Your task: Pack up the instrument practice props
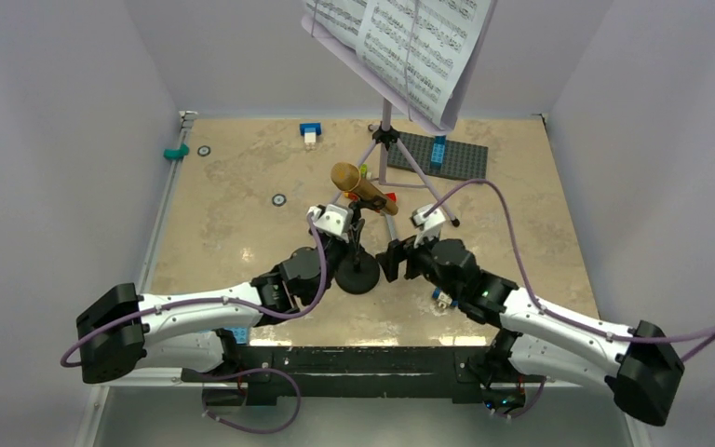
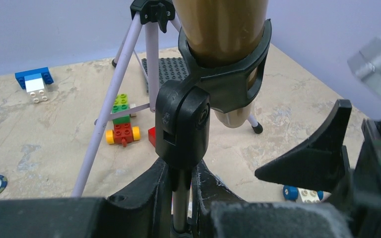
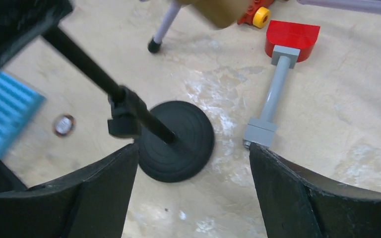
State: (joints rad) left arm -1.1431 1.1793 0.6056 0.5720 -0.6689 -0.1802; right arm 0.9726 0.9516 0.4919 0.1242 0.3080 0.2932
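The gold microphone (image 1: pixel 361 186) sits tilted in the clip of the small black mic stand (image 1: pixel 358 273), which stands on its round base (image 3: pixel 176 141). My left gripper (image 2: pixel 181 191) is shut on the stand's thin pole just under the clip joint, with the microphone (image 2: pixel 223 29) right above it. My right gripper (image 3: pixel 192 148) is open beside the stand's base, holding nothing; in the top view it (image 1: pixel 393 256) is just right of the pole. Behind them stands the lavender tripod music stand (image 1: pixel 386 140), carrying white sheet-music pages (image 1: pixel 400 47).
A red-headed toy hammer (image 3: pixel 278 74) lies right of the stand's base. A grey baseplate (image 1: pixel 447 154) and coloured bricks (image 2: pixel 121 126) lie around the tripod legs. A blue-and-white brick (image 1: pixel 310 132), poker chips (image 1: pixel 278 198) and a teal piece (image 1: pixel 177 152) are further left.
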